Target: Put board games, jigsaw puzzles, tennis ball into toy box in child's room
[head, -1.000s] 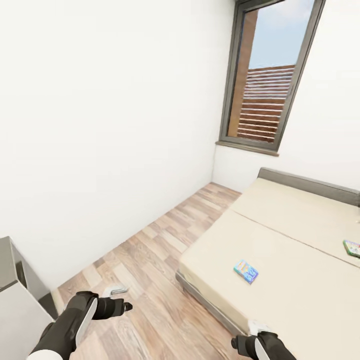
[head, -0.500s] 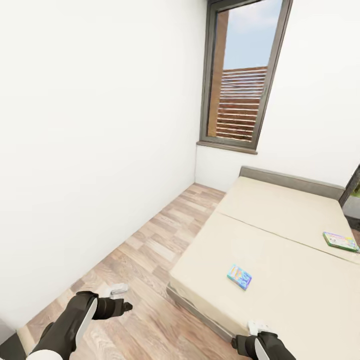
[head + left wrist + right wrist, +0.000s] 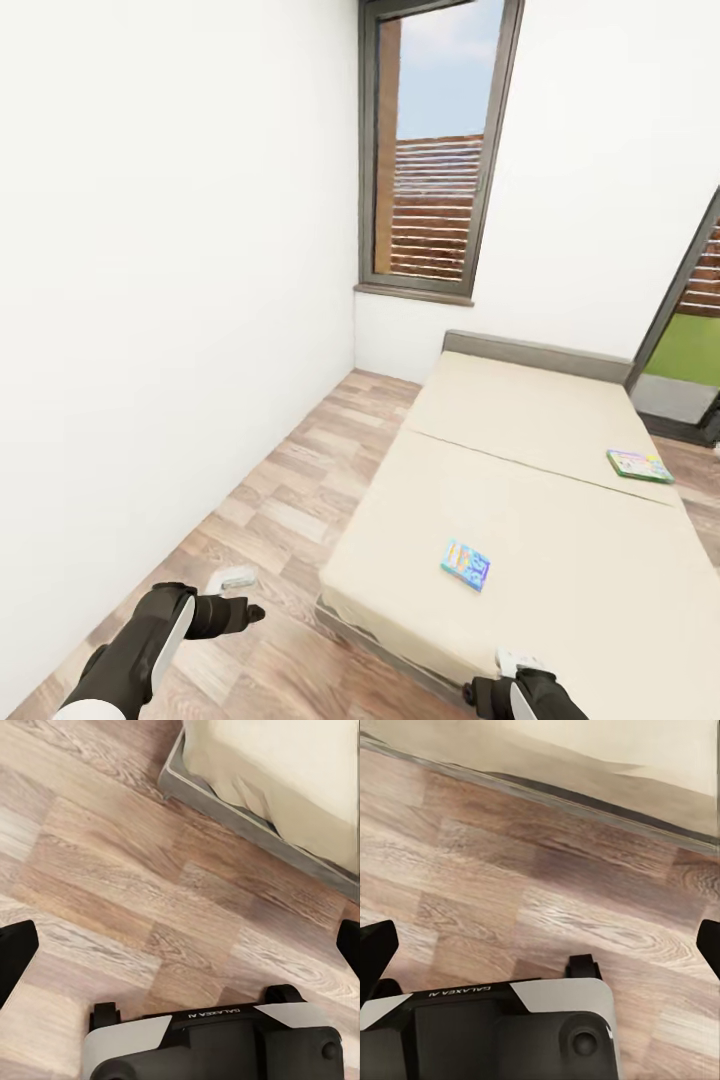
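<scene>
Two board games lie on the bed. A small blue and yellow box rests near the mattress's front. A green-edged box lies at its far right side. My left gripper hangs open over the wooden floor left of the bed, its fingers wide apart with nothing between them. My right gripper is open too, low beside the bed's front corner, its fingers spread above the floor. The table, toy box, jigsaw puzzles and tennis ball are out of view.
A white wall runs along the left, with a strip of wooden floor between it and the bed. A tall window stands behind the grey headboard. A dark-framed glass opening shows at the right edge.
The whole picture has shifted left, so the camera has turned right. The grey desk corner has left the view and a glass opening has come in at right. Both arms keep their pose.
</scene>
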`<state>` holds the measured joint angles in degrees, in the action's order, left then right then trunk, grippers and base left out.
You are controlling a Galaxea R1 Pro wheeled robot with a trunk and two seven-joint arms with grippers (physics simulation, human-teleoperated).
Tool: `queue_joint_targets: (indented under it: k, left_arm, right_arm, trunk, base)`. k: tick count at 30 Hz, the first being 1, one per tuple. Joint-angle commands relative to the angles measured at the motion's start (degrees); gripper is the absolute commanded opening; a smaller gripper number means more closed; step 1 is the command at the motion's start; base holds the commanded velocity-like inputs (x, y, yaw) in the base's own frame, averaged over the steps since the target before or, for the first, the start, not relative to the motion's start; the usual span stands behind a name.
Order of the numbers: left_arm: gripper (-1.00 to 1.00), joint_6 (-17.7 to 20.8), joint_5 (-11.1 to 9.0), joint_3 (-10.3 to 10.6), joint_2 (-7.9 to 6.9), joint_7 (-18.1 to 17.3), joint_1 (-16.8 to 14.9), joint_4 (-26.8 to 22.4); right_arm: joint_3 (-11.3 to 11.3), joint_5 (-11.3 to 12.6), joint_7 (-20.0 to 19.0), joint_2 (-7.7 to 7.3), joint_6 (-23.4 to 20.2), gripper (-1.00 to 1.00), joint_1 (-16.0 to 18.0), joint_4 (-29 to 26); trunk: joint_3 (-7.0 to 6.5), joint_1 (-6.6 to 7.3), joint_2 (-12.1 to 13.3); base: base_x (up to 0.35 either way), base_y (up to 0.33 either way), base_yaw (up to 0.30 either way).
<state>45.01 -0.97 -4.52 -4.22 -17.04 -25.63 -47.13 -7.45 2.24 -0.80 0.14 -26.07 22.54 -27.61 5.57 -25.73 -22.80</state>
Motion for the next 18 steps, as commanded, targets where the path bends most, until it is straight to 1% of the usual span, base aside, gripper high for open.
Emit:
queue_joint_targets:
  k: [1,8,14,18]
  left_arm:
    - [1.00,0.3,-0.1,-0.1,0.00,-0.2,0.0,-0.1]
    - [1.00,0.3,-0.1,-0.1,0.00,-0.2,0.0,-0.1]
    - [1.00,0.3,-0.1,-0.1,0.00,-0.2,0.0,-0.1]
    - [1.00,0.3,-0.1,-0.1,0.00,-0.2,0.0,-0.1]
  right_arm:
    - [-0.2,0.2,-0.1,0.00,-0.3,1.00,0.0,-0.1]
    - [-0.2,0.2,-0.1,-0.02,-0.3,1.00,0.0,-0.1]
    - [-0.2,0.3,-0.1,-0.04,-0.3,1.00,0.0,-0.1]
    - [-0.2,0.3,-0.1,-0.02,-0.3,1.00,0.0,-0.1]
  trunk:
    - [0.13,-0.05,-0.1]
    - [0.13,-0.05,-0.1]
    - [0.13,-0.05,-0.1]
    - [0.13,-0.05,-0.1]
  base:
    - [0.183,0.140,-0.283]
    - [0.156,0.118,-0.283]
    - [0.107,0.035,-0.283]
    - [0.052,0.006,-0.284]
